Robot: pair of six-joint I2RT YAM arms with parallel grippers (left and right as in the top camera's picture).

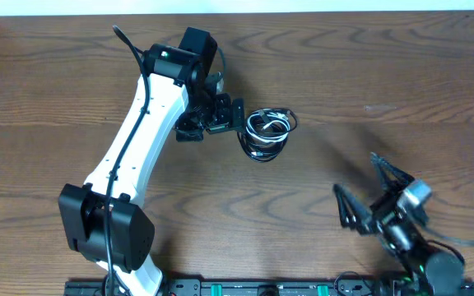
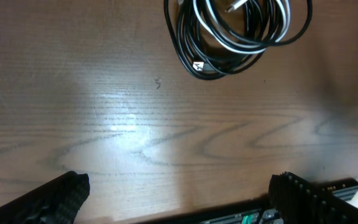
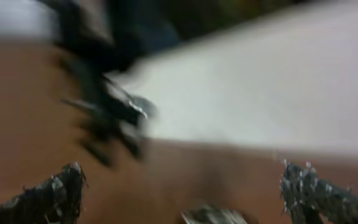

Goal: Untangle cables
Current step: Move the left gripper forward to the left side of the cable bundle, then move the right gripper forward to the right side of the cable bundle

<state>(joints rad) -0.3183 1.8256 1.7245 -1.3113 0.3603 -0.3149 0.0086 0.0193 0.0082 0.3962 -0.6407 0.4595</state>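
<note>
The cables [image 1: 267, 133] are one tangled bundle at the frame's centre; nothing is separated yet. The left gripper [image 1: 241, 123] just beside it and the right gripper [image 1: 355, 174], lower right, both stand wide and empty.

Overhead looked straight down on the brown wooden table [image 1: 369, 74]; left wrist, low above it, shared the coiled black-and-white cables [image 1: 257, 146].
</note>
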